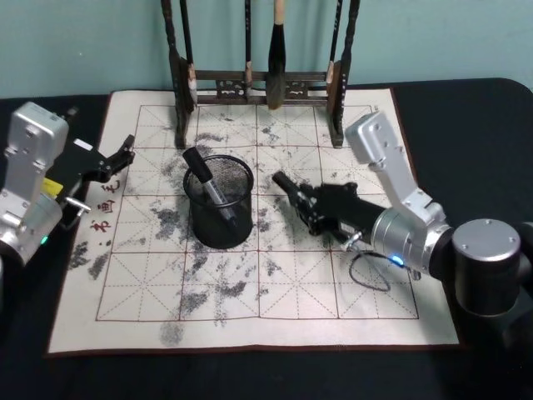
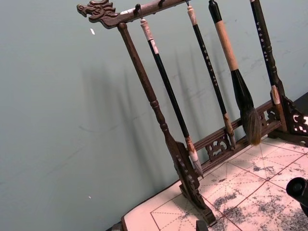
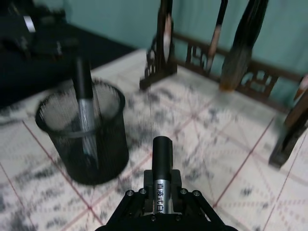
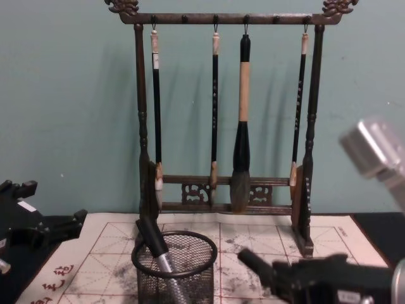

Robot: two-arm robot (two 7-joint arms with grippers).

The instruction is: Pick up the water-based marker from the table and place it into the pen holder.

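The pen holder (image 1: 220, 223) is a round black mesh cup standing on the mat left of centre, and it also shows in the right wrist view (image 3: 103, 147) and the chest view (image 4: 190, 282). One marker (image 1: 202, 177) with a black cap and silver body leans inside it. My right gripper (image 1: 315, 207) hovers just right of the cup, shut on a second black water-based marker (image 3: 162, 156) whose capped end (image 4: 254, 262) points toward the cup. My left gripper (image 1: 123, 157) is parked open at the mat's left edge.
A tall dark wooden rack (image 1: 258, 83) hung with calligraphy brushes stands along the mat's back edge, behind the cup. The ink-stained gridded practice mat (image 1: 275, 292) covers the black table. A thin cable loop (image 1: 371, 279) lies by the right arm.
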